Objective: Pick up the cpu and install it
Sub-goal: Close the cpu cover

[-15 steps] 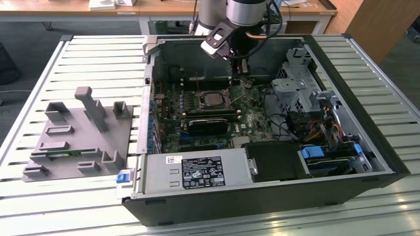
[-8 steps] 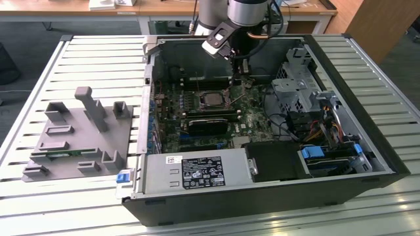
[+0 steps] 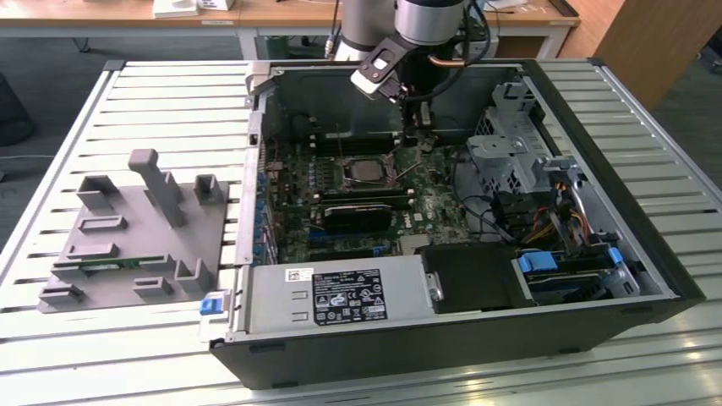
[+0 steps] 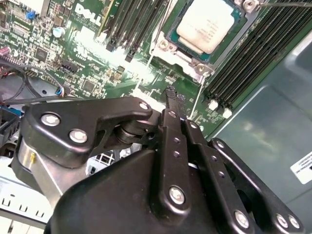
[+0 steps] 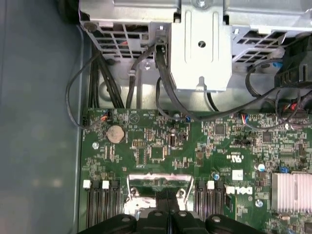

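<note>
Clearly the cpu point(image 4: 208, 23) lies flat in its socket on the green motherboard point(image 4: 92, 63), silver top up, with the metal socket frame point(image 4: 181, 54) around it. The gripper point(image 4: 170, 93) stands just beside the cpu, off one corner of the frame, and it does not touch the chip. Its two black fingers point(image 4: 171, 146) are pressed together along their length, and nothing is between them.

The room around the cpu is narrow. Dark memory slots point(image 4: 253, 53) run along two opposite sides of it, and beyond one row begins the grey wall of the case. In the exterior view the computer case point(image 3: 451, 355) lies open on a slatted table point(image 3: 169, 110), and the arm point(image 3: 423, 21) comes down close behind the cpu. To the exterior view's right of the cpu the metal drive cage point(image 3: 513, 139) rises high. In front of the cpu lies the power supply point(image 3: 338, 296). Directly above the cpu the space is free. A grey holder tray point(image 3: 135, 228) sits well apart from the cpu, outside the case on the exterior view's left.

In the second wrist view the gripper body covers much of the board, and the picture's edge cuts the cpu's far side. I cannot tell whether the fingertips touch the board beside the cpu.
</note>
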`<state>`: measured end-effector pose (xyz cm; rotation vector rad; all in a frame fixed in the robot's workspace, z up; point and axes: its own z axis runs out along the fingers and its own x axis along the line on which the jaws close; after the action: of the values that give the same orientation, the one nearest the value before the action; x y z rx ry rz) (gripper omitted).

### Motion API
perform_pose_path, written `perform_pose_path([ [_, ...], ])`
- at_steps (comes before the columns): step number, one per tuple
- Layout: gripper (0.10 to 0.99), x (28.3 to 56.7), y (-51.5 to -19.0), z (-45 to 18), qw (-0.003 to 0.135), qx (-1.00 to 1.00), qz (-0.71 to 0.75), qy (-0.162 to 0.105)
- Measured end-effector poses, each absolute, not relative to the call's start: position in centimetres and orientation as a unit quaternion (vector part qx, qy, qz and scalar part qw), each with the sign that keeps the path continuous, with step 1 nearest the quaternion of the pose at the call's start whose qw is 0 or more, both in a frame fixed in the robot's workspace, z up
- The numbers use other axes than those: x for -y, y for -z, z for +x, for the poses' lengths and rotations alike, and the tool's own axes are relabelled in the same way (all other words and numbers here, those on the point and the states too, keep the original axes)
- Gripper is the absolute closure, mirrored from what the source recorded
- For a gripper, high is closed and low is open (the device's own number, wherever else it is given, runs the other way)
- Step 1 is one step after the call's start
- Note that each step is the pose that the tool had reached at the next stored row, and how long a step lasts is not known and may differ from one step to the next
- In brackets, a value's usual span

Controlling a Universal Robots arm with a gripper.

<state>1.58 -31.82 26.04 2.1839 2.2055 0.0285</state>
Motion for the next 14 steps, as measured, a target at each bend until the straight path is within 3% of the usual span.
perform_pose_path([
  [14,0.98,31.5,-25.8,4.4,0.015,-0.711,0.703,-0.005],
])
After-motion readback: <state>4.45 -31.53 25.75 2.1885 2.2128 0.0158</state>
